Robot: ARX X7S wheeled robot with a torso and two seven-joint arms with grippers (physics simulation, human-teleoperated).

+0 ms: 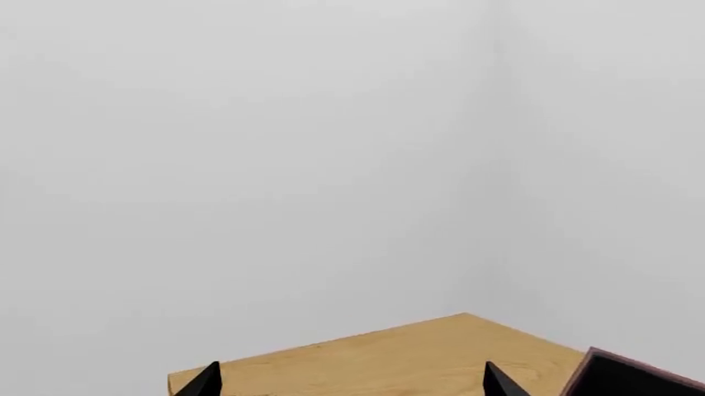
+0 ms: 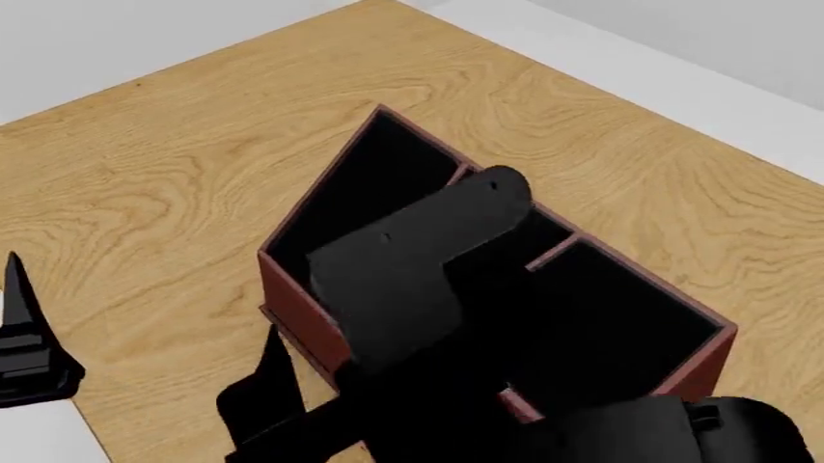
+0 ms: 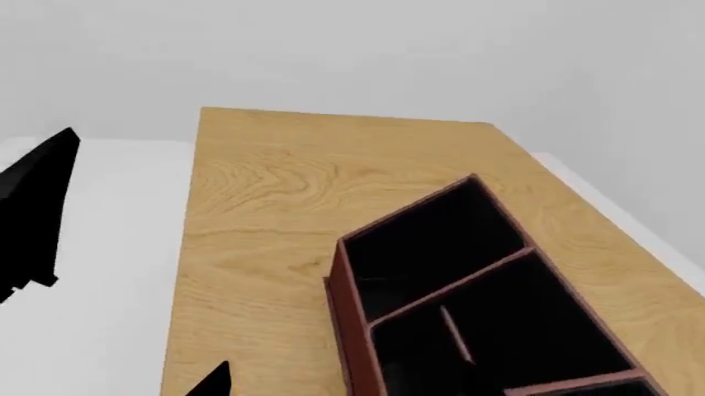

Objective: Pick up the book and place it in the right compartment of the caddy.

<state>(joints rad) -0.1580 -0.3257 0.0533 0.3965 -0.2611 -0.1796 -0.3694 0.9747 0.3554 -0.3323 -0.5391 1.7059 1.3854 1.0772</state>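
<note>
The book does not show in any view. The reddish-brown caddy (image 2: 299,311) with its black lining stands in the middle of the wooden table (image 2: 168,174); it also shows in the right wrist view as the caddy (image 3: 350,322). My right arm (image 2: 412,251) reaches over it and hides much of its near part, including part of the section at its right end (image 2: 631,328). My right gripper (image 3: 352,384) is open and straddles the caddy's near-left wall, with one finger (image 2: 268,381) outside the box. My left gripper (image 1: 352,384) is open and empty at the table's left edge.
The table's left edge (image 3: 182,272) drops to pale floor. A black part of my left arm (image 3: 33,214) hangs beside that edge. A corner of the caddy (image 1: 633,375) shows in the left wrist view. Bare wood lies beyond the caddy (image 2: 515,96).
</note>
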